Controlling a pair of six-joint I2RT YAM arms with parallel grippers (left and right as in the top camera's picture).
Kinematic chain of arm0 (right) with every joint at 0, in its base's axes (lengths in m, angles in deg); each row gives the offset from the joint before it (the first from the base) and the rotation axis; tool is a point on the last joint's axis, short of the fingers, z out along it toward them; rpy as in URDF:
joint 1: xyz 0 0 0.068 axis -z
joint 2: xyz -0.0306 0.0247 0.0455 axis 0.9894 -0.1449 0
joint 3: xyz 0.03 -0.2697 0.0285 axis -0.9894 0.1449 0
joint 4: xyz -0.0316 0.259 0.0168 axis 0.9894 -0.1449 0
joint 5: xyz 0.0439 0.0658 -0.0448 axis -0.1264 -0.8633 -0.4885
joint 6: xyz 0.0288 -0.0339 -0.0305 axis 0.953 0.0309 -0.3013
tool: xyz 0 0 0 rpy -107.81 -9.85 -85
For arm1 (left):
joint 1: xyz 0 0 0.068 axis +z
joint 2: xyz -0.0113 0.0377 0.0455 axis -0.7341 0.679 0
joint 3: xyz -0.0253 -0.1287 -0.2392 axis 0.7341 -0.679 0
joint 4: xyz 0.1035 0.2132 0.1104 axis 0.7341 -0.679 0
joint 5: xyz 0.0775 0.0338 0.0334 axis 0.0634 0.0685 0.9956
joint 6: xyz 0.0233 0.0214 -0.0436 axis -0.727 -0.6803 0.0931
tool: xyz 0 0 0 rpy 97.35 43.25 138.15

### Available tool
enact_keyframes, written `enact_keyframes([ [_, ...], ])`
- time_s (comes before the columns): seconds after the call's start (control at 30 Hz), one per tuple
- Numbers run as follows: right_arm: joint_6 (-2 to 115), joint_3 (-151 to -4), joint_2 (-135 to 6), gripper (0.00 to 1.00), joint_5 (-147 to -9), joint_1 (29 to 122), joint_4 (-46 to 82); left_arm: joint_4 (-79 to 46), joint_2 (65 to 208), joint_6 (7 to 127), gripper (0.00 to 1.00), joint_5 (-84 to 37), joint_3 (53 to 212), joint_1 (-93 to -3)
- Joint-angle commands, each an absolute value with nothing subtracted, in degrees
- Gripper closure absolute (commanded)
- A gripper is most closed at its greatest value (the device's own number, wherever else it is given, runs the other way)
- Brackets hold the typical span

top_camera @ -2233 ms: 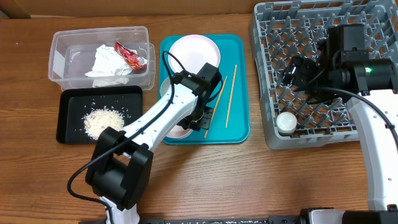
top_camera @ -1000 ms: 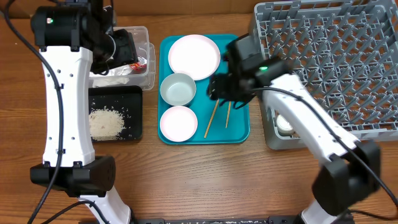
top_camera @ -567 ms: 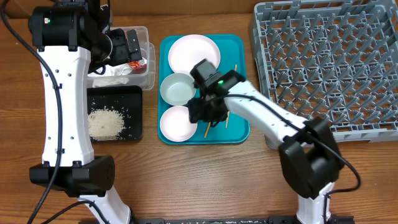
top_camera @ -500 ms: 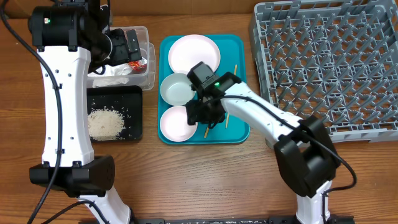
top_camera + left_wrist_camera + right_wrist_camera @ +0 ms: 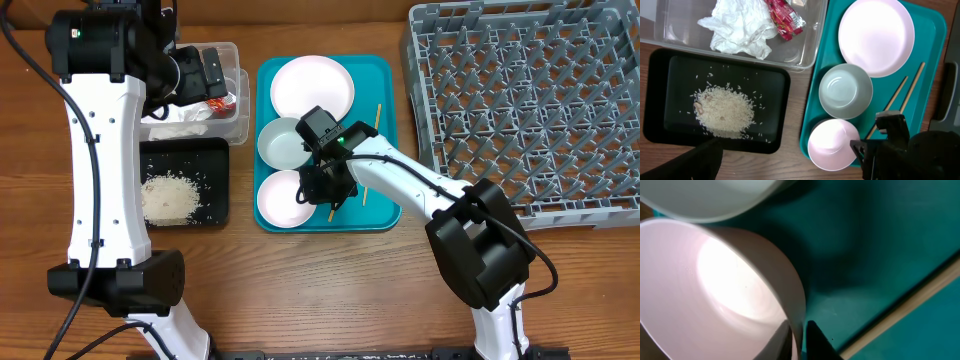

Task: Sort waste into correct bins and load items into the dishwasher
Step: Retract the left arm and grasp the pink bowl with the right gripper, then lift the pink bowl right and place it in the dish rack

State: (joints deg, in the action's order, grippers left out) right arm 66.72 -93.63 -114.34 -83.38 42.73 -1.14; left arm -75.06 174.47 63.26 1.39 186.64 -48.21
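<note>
My right gripper [image 5: 799, 341] is shut on the rim of the pinkish-white bowl [image 5: 715, 280], one finger inside and one outside. That bowl [image 5: 280, 198] sits at the near end of the teal tray [image 5: 385, 205]. The grey-white bowl [image 5: 283, 142] and the pink plate [image 5: 312, 87] lie behind it. Two chopsticks [image 5: 895, 95] lie to the right. My left gripper [image 5: 207, 70] hangs open above the clear tub [image 5: 680, 20], which holds the napkin [image 5: 740, 27] and red wrapper [image 5: 785, 17]. Rice [image 5: 722, 112] lies in the black tray [image 5: 660, 100].
The grey dish rack [image 5: 530, 110] fills the right side of the table, its near left corner hidden behind my right arm. My right arm reaches from the front right across the teal tray's right half. Bare wooden table runs along the front.
My right gripper moved left from over the dish rack to the pinkish-white bowl and shut on its rim. My left gripper opened wide above the tub and stayed there.
</note>
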Motion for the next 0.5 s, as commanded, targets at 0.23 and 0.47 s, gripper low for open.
enact_keyframes([
  [0.23, 66.41, -93.93, -112.22, 0.96, -84.06, 42.66, -3.94, -74.98, 173.29, 62.75, 0.00, 2.20, 187.12, -47.73],
  [0.47, 65.10, -98.79, -102.34, 0.96, -80.30, 43.06, -12.20, -74.98, 173.29, 62.75, 0.00, 2.20, 187.12, -47.73],
])
